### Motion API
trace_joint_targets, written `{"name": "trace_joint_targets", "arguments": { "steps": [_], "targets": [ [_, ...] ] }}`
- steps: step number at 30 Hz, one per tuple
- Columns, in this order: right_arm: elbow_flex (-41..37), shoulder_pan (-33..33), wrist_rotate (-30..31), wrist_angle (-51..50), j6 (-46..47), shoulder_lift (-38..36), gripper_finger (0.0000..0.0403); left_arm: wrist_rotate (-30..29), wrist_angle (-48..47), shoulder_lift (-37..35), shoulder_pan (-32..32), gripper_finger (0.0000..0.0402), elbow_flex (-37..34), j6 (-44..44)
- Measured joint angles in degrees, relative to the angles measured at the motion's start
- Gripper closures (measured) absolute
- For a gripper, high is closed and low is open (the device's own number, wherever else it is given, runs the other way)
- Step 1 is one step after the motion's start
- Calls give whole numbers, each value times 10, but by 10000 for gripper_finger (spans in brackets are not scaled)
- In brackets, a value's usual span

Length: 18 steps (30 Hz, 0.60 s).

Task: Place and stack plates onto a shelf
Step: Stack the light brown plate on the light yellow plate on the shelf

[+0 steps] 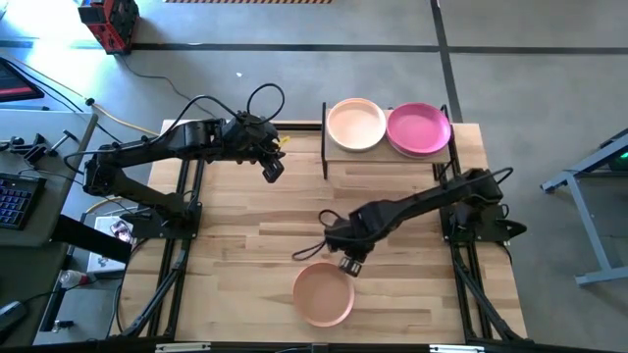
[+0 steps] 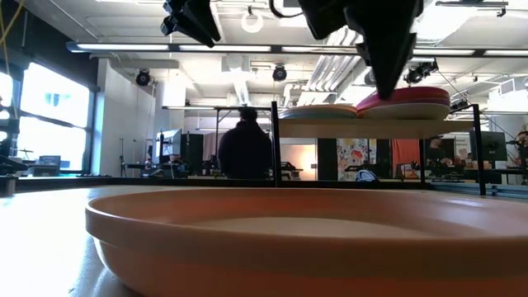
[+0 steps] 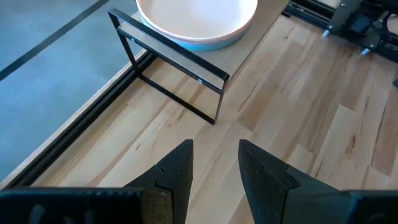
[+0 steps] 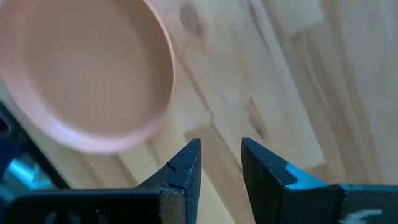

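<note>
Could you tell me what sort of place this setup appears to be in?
Probably a robotics lab or workshop in an open industrial hall: the slatted wooden table stands on bare concrete floor, a keyboard sits at a side desk, and a person stands among workstations under exposed ceiling pipes.

Cream plate (image 1: 355,125), magenta plate (image 1: 419,128), peach plate (image 1: 324,293)

The tabletop (image 1: 245,255) is pale wood in glued strips, smooth with a faint satin sheen and visible grain. The shelf (image 1: 383,157) has a light-wood board on thin black metal posts, matt. The peach plate (image 1: 324,294) looks matt and smooth, like unglazed ceramic or plastic; the cream plate (image 1: 355,125) and magenta plate (image 1: 419,128) share that dull, even finish. Both arms wear dark matt casings, and the jaws look like black hard plastic.
</note>
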Motion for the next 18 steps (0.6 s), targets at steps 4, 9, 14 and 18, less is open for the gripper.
{"name": "trace_joint_targets", "arguments": {
  "steps": [4, 9, 14, 18],
  "targets": [
    [0, 16, 45, 23, 35, 0, 311, 0, 0, 0, 0, 286, 0, 0],
    [0, 28, 67, 33, 81, 2, 311, 0, 0, 0, 0, 286, 0, -21],
    [0, 39, 71, 84, 87, 26, 311, 0, -3, 1, 0, 286, 0, -32],
    [0, 51, 71, 110, 87, 55, 311, 0, -18, 1, 0, 286, 0, -45]
  ]
}}
